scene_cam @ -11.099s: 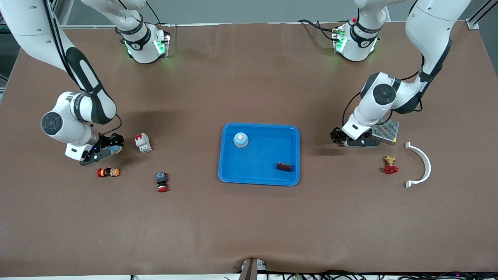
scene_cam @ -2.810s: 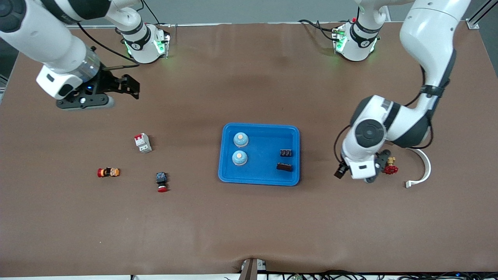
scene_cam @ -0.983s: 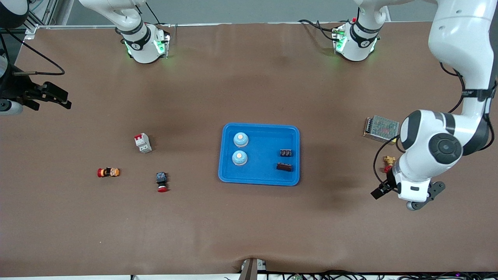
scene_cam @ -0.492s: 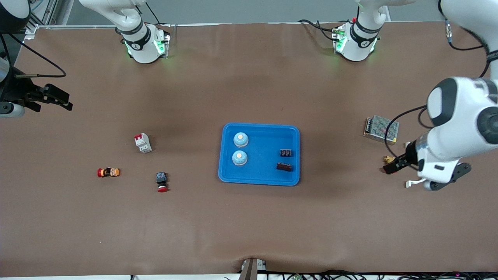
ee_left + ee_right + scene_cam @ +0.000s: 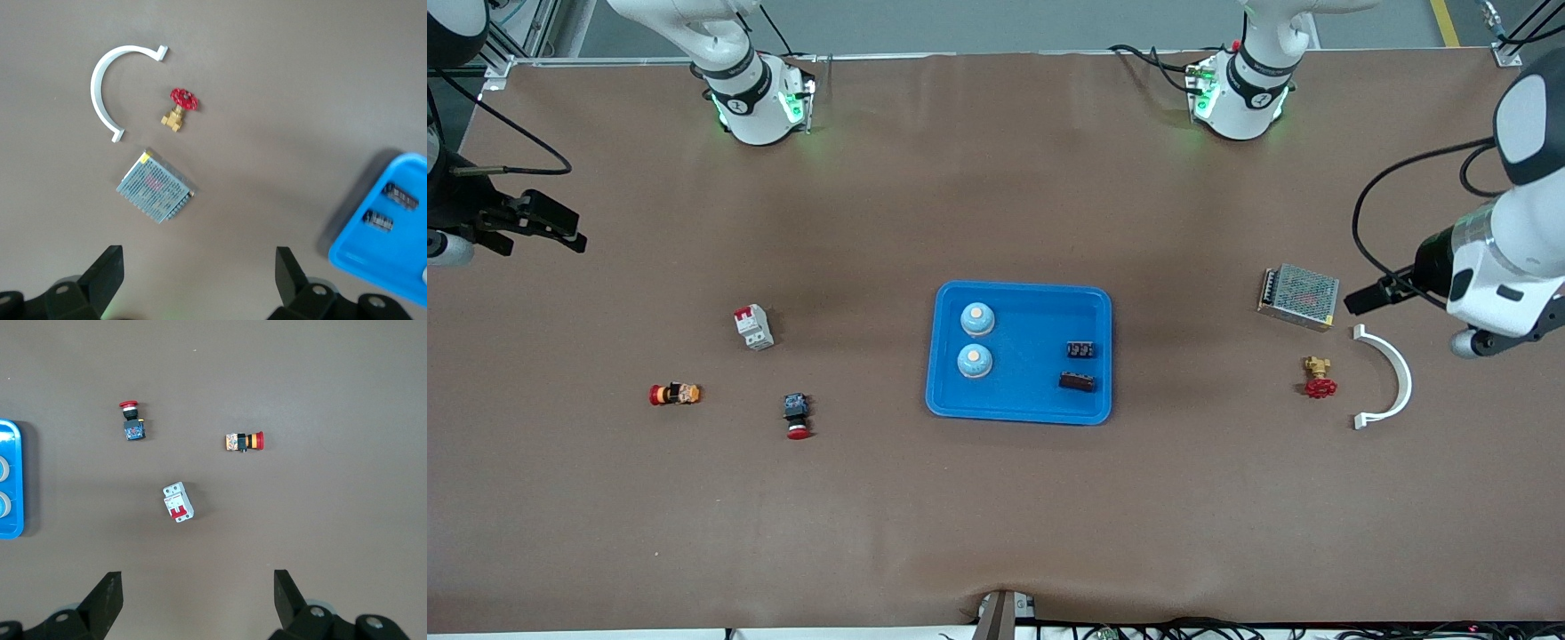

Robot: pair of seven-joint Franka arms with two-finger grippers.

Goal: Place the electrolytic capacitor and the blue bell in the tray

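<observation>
The blue tray (image 5: 1032,391) lies mid-table. In it sit two light-blue bells (image 5: 977,318) (image 5: 975,360) toward the right arm's end. Two small dark parts (image 5: 1080,349) (image 5: 1077,381) lie toward the left arm's end. My left gripper (image 5: 1374,295) is open and empty, high over the table's left-arm end; its wrist view (image 5: 200,260) shows the tray's corner (image 5: 393,250) with the dark parts (image 5: 400,195). My right gripper (image 5: 560,227) is open and empty, high over the right-arm end (image 5: 198,583); its view shows the tray's rim (image 5: 10,530).
A metal mesh box (image 5: 1299,296), a red-handled brass valve (image 5: 1318,377) and a white curved piece (image 5: 1392,373) lie toward the left arm's end. A white-and-red breaker (image 5: 753,326), a red-and-yellow button (image 5: 674,394) and a red-capped switch (image 5: 796,416) lie toward the right arm's end.
A second bell and a second dark part came into the tray. My left gripper has since risen from beside the valve and swung outward to its end. My right gripper has risen too.
</observation>
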